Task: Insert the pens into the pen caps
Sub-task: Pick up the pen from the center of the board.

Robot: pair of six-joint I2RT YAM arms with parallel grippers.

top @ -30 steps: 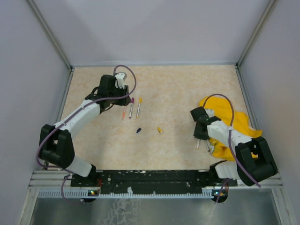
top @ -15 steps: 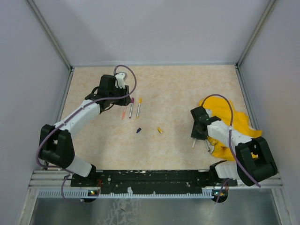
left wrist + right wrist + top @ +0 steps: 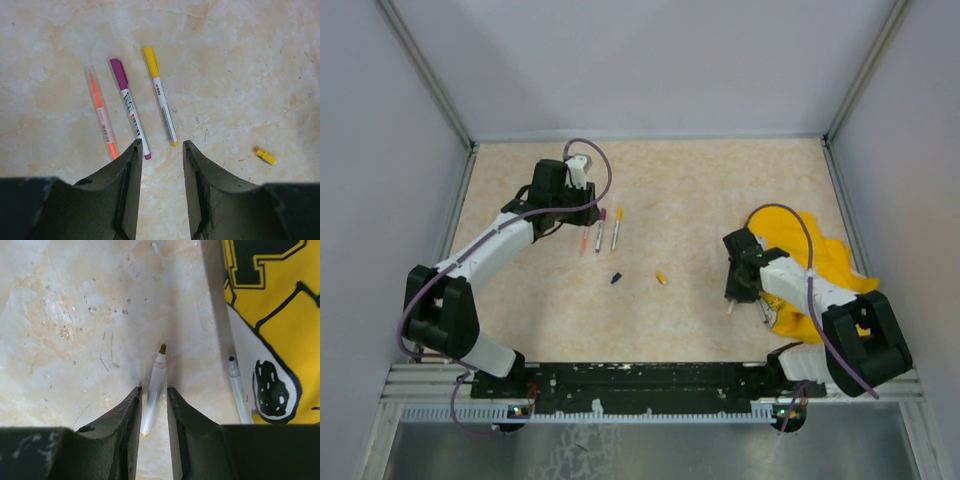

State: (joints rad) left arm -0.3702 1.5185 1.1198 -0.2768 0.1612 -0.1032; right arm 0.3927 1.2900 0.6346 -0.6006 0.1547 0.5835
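two claws before you, right claw (image 3: 152,400) part open around thin uncapped white pen (image 3: 154,390), left claw (image 3: 159,150) released above three capped pens on tabletop (image 3: 240,60)

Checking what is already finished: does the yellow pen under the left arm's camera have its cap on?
Yes, the yellow pen wears a yellow cap at its far end, lying beside the purple pen.
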